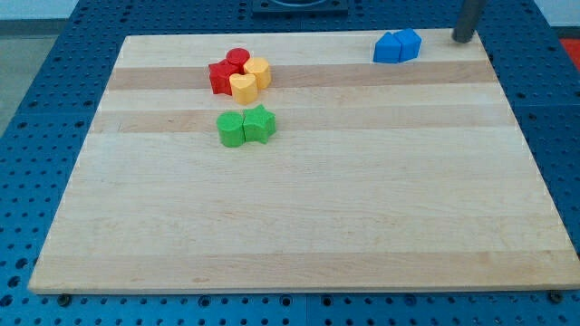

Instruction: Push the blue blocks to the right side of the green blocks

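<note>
My tip (463, 39) rests at the far edge of the wooden worktop (299, 226), near the view's top right corner. I carry no pincer, only a straight dark rod, so nothing opens or closes here. Just to the view's left of my tip, apart from it, sit the two blue blocks (398, 46), touching each other; their exact shapes are hard to make out, though both look angular.

The green blocks (246, 126) lie well apart from the blue ones, toward the view's left and lower down. They touch side by side: the left one rounded, the right one star-like.

Just above the green pair is a tight cluster: a red star-like block (220, 76), a red cylinder (238, 58), a yellow block (259, 71) and a yellow rounded block (243, 86).
</note>
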### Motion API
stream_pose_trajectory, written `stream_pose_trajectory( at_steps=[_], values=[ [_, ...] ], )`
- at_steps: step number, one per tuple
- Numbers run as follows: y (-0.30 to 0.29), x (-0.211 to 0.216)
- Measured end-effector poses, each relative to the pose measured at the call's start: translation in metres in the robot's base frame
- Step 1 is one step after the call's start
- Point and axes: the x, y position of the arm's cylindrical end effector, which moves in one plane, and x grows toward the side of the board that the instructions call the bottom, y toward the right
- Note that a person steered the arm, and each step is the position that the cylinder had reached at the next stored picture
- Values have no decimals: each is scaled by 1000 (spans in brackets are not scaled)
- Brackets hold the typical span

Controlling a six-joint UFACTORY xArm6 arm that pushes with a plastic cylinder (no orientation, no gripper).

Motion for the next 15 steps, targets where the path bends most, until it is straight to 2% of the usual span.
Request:
stream_pose_trajectory(
  at_steps=[4, 7, 9, 11, 13, 15],
  values=[
    [-106, 15],
    [-188, 59],
    [-199, 102],
    [-249, 119],
    [-264, 153],
    [-283, 157]
  ],
)
